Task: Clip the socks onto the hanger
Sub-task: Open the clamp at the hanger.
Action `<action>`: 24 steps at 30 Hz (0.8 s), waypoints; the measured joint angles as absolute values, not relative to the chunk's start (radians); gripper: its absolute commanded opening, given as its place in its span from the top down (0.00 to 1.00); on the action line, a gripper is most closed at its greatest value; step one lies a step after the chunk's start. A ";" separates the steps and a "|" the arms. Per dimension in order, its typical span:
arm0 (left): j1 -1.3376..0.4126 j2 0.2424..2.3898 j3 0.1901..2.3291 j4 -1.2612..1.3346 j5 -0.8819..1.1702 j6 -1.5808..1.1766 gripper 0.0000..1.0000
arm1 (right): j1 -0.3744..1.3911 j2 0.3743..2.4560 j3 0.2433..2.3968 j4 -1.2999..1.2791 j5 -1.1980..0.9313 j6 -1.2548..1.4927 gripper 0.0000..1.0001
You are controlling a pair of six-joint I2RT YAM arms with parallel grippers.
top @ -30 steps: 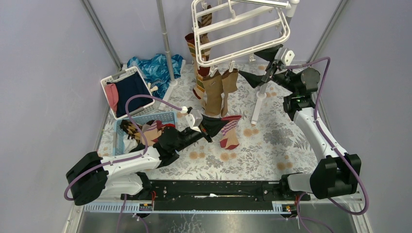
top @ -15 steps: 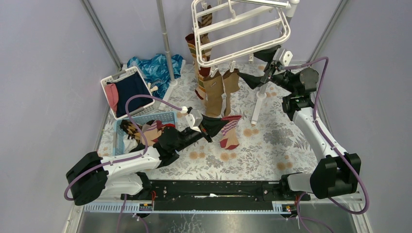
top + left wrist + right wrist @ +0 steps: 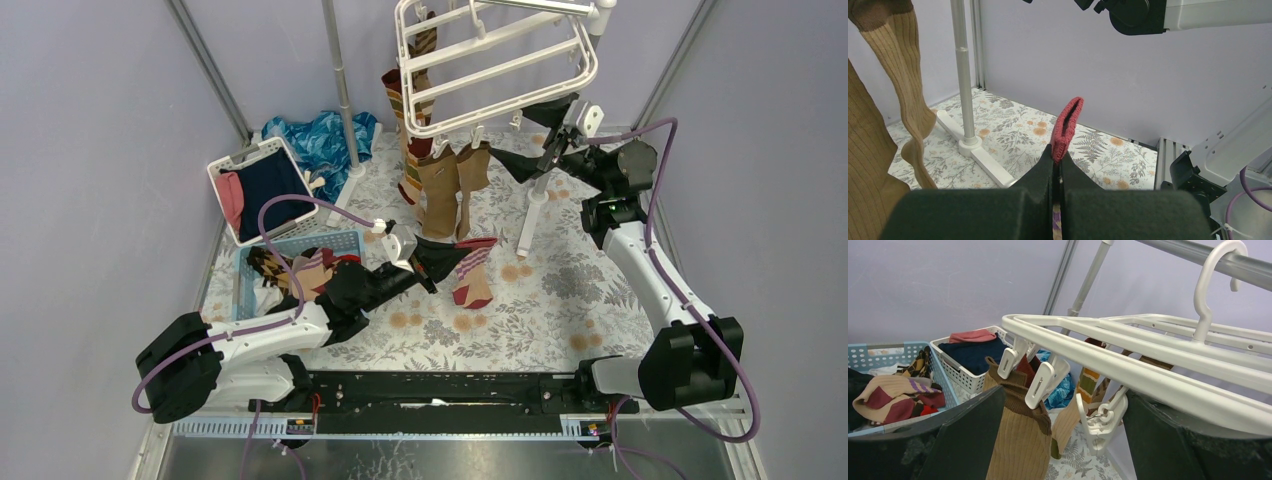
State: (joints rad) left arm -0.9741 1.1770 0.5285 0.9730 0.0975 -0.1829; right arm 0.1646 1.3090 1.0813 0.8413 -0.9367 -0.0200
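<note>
The white hanger (image 3: 497, 70) hangs at the back, with two tan socks (image 3: 440, 190) and striped socks (image 3: 400, 100) clipped to it. My left gripper (image 3: 425, 262) hovers mid-table, shut on a tan sock with a red-and-white cuff (image 3: 472, 275). In the left wrist view the red cuff (image 3: 1066, 125) sticks up out of the closed gripper (image 3: 1058, 159). My right gripper (image 3: 538, 133) is open under the hanger's near rail (image 3: 1128, 360). Its jaws stand either side of an empty white clip (image 3: 1100, 427), beside a clipped tan sock (image 3: 1020, 440).
A small blue basket (image 3: 250, 265) at the left holds several more socks. Behind it stands a white slotted basket (image 3: 225, 165) with navy and pink garments, then a shiny blue cloth (image 3: 320, 135). The pole stand (image 3: 342, 80) rises at the back; its white foot (image 3: 530, 220) lies below the right gripper.
The right arm has shifted very slightly by the hanger's near rail. The left arm and its sock have not moved.
</note>
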 measured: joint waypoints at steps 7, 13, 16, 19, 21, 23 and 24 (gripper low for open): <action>-0.974 1.177 0.529 0.973 0.097 -0.186 1.00 | 0.165 1.301 1.081 0.844 -0.939 -0.020 0.19; -0.974 1.177 0.529 0.973 0.098 -0.187 1.00 | 0.165 1.301 1.081 0.844 -0.944 -0.020 0.27; -0.974 1.177 0.529 0.973 0.097 -0.187 1.00 | 0.165 1.301 1.081 0.844 -0.944 -0.020 0.28; -0.974 1.177 0.529 0.973 0.098 -0.187 1.00 | 0.165 1.301 1.081 0.844 -0.943 -0.020 0.28; -0.974 1.177 0.529 0.973 0.098 -0.187 1.00 | 0.165 1.301 1.081 0.844 -0.941 -0.020 0.28; -0.974 1.177 0.529 0.973 0.098 -0.187 1.00 | 0.165 1.301 1.081 0.844 -0.936 -0.020 0.28; -0.974 1.177 0.529 0.973 0.098 -0.187 1.00 | 0.165 1.301 1.081 0.844 -0.934 -0.019 0.29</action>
State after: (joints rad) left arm -0.9741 1.1770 0.5285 0.9726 0.0978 -0.1871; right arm 0.1646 1.3010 1.0813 0.8440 -0.9344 -0.0193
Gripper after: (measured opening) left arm 0.017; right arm 0.719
